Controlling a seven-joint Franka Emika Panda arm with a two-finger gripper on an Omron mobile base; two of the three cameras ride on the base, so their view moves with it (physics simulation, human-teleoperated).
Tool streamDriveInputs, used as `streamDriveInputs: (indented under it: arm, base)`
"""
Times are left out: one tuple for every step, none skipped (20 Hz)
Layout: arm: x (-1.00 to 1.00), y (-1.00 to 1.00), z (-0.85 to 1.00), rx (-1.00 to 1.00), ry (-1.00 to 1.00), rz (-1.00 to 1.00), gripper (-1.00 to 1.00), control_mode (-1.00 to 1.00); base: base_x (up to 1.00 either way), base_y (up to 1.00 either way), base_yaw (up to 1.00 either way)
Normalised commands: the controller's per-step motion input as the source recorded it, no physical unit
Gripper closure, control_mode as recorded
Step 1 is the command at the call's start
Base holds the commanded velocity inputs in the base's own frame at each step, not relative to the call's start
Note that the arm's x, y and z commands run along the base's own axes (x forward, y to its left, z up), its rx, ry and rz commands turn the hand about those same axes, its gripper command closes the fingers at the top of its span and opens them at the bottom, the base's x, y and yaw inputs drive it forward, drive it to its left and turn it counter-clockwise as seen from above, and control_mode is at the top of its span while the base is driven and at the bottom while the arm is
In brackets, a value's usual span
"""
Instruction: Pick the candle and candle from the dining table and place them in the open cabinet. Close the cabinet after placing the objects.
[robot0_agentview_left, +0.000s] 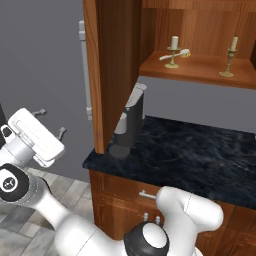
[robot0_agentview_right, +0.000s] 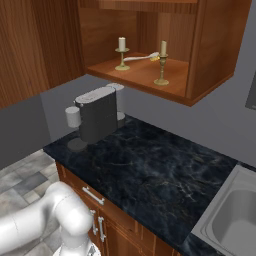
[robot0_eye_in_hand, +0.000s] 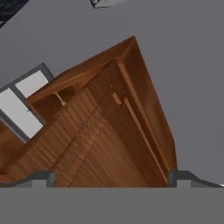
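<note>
Both candles stand on the shelf of the open cabinet (robot0_agentview_left: 200, 70): one candle (robot0_agentview_left: 173, 50) to the left and a thinner candle (robot0_agentview_left: 230, 57) to the right. From the right base they show as a left candle (robot0_agentview_right: 121, 52) and a right candle (robot0_agentview_right: 161, 62). The cabinet door (robot0_agentview_left: 115, 75) swings out towards me, its silver bar handle (robot0_agentview_left: 85, 70) on the outer face. My gripper (robot0_agentview_left: 51, 122) is open and holds nothing, low and to the left of the door. In the hand view the gripper (robot0_eye_in_hand: 111, 179) faces the wooden door (robot0_eye_in_hand: 100, 140), with the fingertips (robot0_eye_in_hand: 39, 178) far apart. The dining table is out of view.
A grey coffee machine (robot0_agentview_left: 131, 120) stands on the black marble counter (robot0_agentview_left: 200, 155) just below the door's lower edge. A white utensil (robot0_agentview_left: 175, 54) lies on the shelf by the left candle. A steel sink (robot0_agentview_right: 235, 210) is set in the counter at the right. Drawers with silver handles (robot0_agentview_right: 93, 195) front the counter.
</note>
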Motion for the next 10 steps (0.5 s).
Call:
streamDriveInputs:
  arm:
    - [0.00,-0.51,0.04,0.05,-0.04,0.00,-1.00,-1.00]
    - [-0.01,-0.54,0.13,0.07,-0.02,0.00,-1.00,-1.00]
    - [-0.01,-0.55,0.11,0.07,0.00,0.00,-1.00,-1.00]
    - [-0.04,-0.60,0.15,0.09,-0.02,0.00,-1.00,-1.00]
    - [-0.04,-0.60,0.11,0.09,-0.02,0.00,-1.00,-1.00]
    - [-0.07,-0.61,0.19,0.09,-0.04,0.00,-1.00,-1.00]
    - [-0.06,-0.62,0.22,0.10,-0.05,0.00,-1.00,-1.00]
    - [-0.10,-0.64,0.31,0.11,-0.08,0.00,-1.00,-1.00]
    - [-0.09,-0.62,0.41,0.11,-0.09,0.00,-1.00,-1.00]
    - [-0.09,-0.61,0.47,0.11,-0.11,0.00,-1.00,-1.00]
  base:
    - [0.00,0.00,0.00]
    - [0.00,0.00,0.00]
    - [0.00,0.00,0.00]
    - [0.00,0.00,0.00]
    - [0.00,0.00,0.00]
    - [0.00,0.00,0.00]
    - [0.00,0.00,0.00]
    - [0.00,0.00,0.00]
    - [0.00,0.00,0.00]
    - [0.00,0.00,0.00]
